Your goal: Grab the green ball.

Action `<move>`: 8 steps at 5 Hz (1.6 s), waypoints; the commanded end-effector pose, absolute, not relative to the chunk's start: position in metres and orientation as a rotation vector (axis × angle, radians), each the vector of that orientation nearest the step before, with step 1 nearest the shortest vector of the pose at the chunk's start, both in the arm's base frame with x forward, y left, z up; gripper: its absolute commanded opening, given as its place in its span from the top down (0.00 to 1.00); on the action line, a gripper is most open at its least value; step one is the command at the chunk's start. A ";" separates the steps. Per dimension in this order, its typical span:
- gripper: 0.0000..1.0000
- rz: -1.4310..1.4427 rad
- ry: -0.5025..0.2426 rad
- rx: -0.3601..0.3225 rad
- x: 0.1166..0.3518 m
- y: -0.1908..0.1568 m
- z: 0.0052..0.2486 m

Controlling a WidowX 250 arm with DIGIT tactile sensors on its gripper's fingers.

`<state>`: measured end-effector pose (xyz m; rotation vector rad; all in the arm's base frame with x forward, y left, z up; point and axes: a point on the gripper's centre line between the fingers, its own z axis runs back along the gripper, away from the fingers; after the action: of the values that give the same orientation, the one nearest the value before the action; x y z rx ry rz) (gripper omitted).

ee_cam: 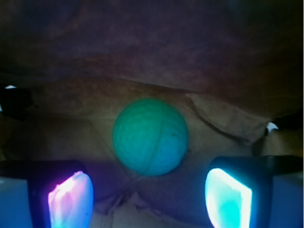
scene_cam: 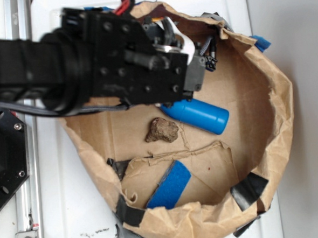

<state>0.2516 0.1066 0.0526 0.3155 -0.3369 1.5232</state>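
Note:
The green ball (ee_cam: 150,137) shows in the wrist view as a matte sphere with a faint seam, lying on brown paper close to the bag's far wall. My gripper (ee_cam: 148,187) is open, its two glowing pads (ee_cam: 71,202) wide apart. The ball sits centred just beyond the fingertips, touching neither pad. In the exterior view the black arm and gripper (scene_cam: 206,54) hang over the upper part of the bag and hide the ball.
A crumpled paper bag (scene_cam: 280,106) walls in the work area, patched with black tape (scene_cam: 248,190). Inside lie a brown rock (scene_cam: 161,130), a blue bottle-shaped pin (scene_cam: 197,115) just below the gripper, and a blue flat block (scene_cam: 170,186).

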 end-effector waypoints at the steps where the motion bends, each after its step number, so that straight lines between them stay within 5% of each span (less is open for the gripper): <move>1: 0.00 1.567 -0.400 0.381 0.249 0.122 0.040; 3: 0.00 1.554 -0.393 0.412 0.248 0.119 0.035; 4: 0.73 1.560 -0.387 0.401 0.248 0.118 0.037; 5: 1.00 1.559 -0.384 0.397 0.248 0.117 0.037; 8: 1.00 1.564 -0.378 0.404 0.252 0.116 0.038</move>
<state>0.2459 0.1173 0.0293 0.4251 -0.3429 1.5589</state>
